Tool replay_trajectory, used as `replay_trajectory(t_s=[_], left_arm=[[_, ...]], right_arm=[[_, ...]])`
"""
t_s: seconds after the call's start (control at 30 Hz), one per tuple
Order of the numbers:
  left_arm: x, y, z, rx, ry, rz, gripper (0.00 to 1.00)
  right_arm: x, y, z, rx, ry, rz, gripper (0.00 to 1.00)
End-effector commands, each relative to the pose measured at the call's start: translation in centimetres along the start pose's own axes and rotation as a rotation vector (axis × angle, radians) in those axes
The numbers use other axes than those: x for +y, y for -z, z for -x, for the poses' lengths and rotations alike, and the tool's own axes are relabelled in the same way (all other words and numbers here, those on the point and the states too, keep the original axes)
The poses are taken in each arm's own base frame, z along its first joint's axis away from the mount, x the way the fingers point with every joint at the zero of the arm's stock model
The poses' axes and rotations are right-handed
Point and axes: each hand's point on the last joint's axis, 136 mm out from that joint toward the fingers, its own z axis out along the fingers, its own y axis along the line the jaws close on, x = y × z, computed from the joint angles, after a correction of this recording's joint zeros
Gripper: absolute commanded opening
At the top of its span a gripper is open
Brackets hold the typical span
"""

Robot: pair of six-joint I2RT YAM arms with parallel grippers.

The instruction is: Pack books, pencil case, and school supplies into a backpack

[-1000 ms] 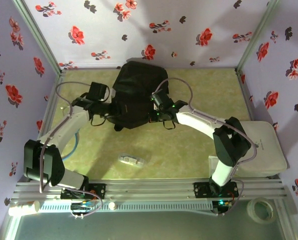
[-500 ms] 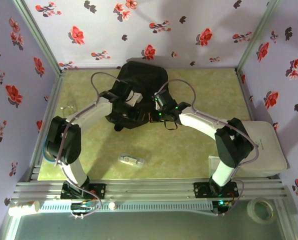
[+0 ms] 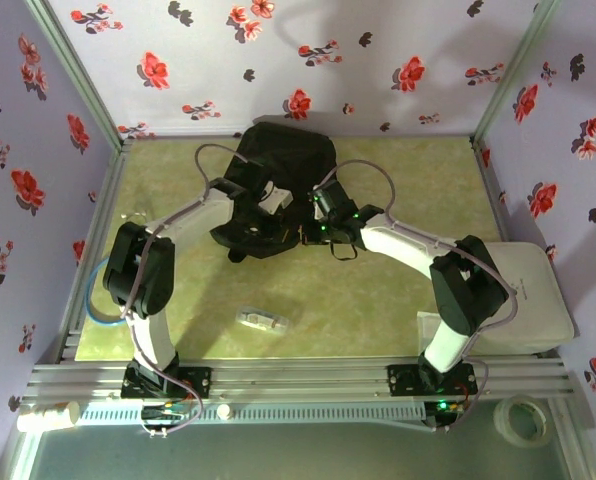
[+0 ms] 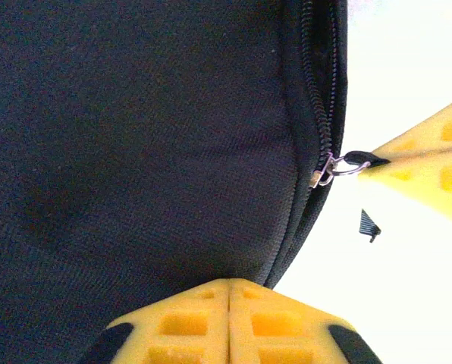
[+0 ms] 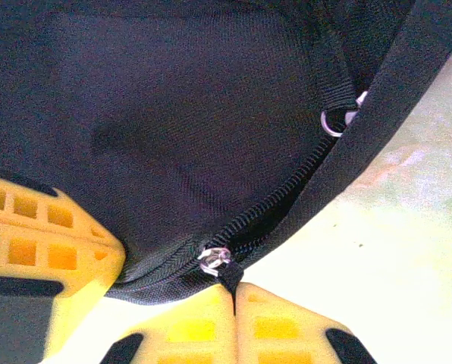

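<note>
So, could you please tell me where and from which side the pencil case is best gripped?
Grip the pencil case across its narrow middle, from straight above. It lies flat on the table, long axis roughly left to right, so the jaws would probably close front to back.

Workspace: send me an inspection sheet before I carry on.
Surface: green-yellow tabletop, flat.
Job's things: black backpack at the far middle; pencil case lying nearer, apart from it.
Clutter: tape roll and white tube beyond the near rail.
Tools: left tool shut on the backpack's edge; right tool shut on the zip pull.
Cables: grey loops arch over both wrists.
Surroundings: floral walls on three sides; white box at the right.
</note>
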Motion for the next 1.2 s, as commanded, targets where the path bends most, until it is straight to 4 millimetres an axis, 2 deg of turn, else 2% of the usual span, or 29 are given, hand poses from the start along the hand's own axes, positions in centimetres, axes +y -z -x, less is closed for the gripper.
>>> replay_trajectory(t_s=[0.0,0.2,0.37,0.47,0.57,0.77,0.83,0.93,1.0,1.17], left_arm=[[-0.1,0.5,-0.8,0.040,0.007,-0.007,0.00],[0.0,1.3,-1.7,0.041,0.007,-0.008,0.00],[0.5,0.7,-3.5,0.085,0.025,-0.001,0.00],[1.0,0.0,-4.5,0.106,0.045,0.009,0.00],[0.8,0.4,-4.3,0.083,0.049,0.009,0.01],[-1.9,3.0,-1.4,-0.064,-0.098,-0.023,0.35],[-2.4,2.9,-1.1,-0.079,-0.141,-0.022,0.45],[-2.2,2.0,-0.8,-0.082,-0.201,0.025,0.55],[-1.9,1.3,-0.6,-0.073,-0.225,0.065,0.60],[-1.3,-1.1,-0.5,-0.022,-0.245,0.097,0.61]], right_arm=[[-0.9,0.8,1.6,-0.065,-0.036,-0.036,0.00],[-3.4,1.2,2.8,-0.098,-0.083,-0.133,0.00],[-5.8,1.4,4.0,-0.114,-0.106,-0.247,0.00],[-6.0,1.3,4.6,-0.115,-0.096,-0.262,0.00],[-5.2,0.8,4.4,-0.095,-0.085,-0.211,0.00],[-4.3,0.6,3.7,-0.068,-0.089,-0.145,0.00],[-4.3,0.6,3.6,-0.066,-0.101,-0.128,0.00],[-4.1,0.7,3.7,-0.067,-0.130,-0.087,0.00],[-4.0,0.7,3.8,-0.066,-0.152,-0.052,0.00],[-3.8,0.7,4.1,-0.062,-0.185,0.009,0.00]])
